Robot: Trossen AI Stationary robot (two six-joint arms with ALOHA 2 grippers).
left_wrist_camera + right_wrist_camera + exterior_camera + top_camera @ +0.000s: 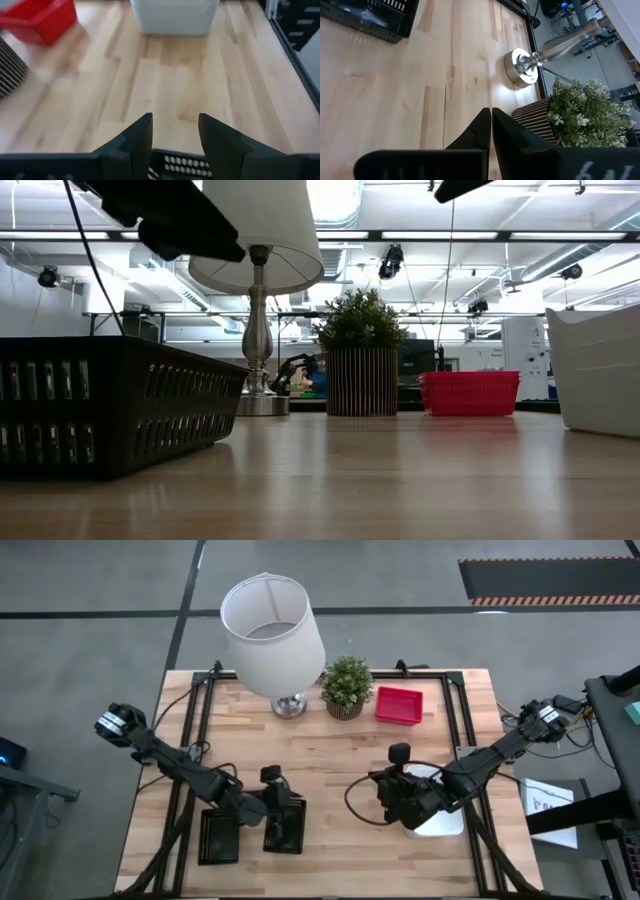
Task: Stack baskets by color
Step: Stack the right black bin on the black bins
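Black baskets sit closest to us at the tabletop's front-left, around seven o'clock: one black basket point(219, 836) on the outside, a second black basket point(285, 826) just beside it toward the middle. Over that second one hangs the left end effector point(175, 142), jaws partly open with nothing between them, a strip of black mesh showing just under the fingertips. From the low view the near black basket point(110, 405) fills the left of the picture.

Moving toward center, at the back around twelve o'clock, stands the white lamp point(273, 625) on its silver base, and right beside it the potted plant point(347, 686). Just past the plant, at one o'clock, rests a red basket point(399, 704), flat on the wood and well apart from both arms.

Over on the right, near four o'clock, the right end effector point(491, 131) has its fingers pressed fully together, gripping nothing, poised above bare wood. Partly beneath that arm lies a white basket point(440, 818), near the tabletop's right edge.
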